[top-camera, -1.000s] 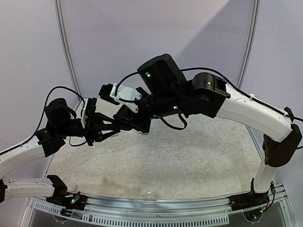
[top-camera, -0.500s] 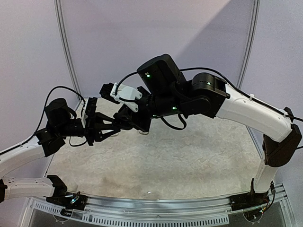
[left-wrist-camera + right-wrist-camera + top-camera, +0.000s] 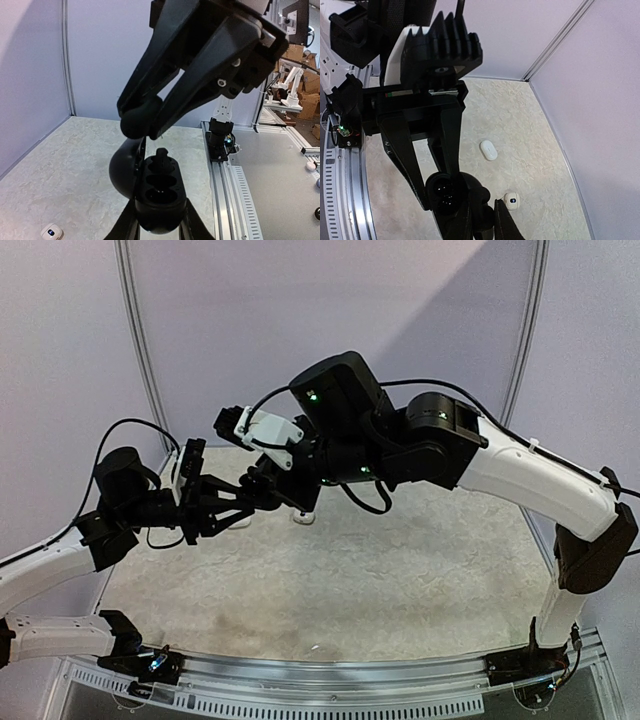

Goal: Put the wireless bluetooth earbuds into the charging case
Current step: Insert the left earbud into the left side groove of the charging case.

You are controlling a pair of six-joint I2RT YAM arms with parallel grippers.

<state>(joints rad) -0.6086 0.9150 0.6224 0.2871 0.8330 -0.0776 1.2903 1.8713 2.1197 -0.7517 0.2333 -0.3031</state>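
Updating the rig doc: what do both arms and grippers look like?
The left arm and right arm have white shells, black joints with small green lights, looping black cables. The left gripper and right gripper are black, two tapered fingers, a white block behind each.

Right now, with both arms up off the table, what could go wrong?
1. The small black rounded earbud sits at the very tips of the right end effector, above the beige table; a slip drops it.
2. The open black charging case, gripped by the left end effector, has its lid up beside the wells; the right end effector may clip it.
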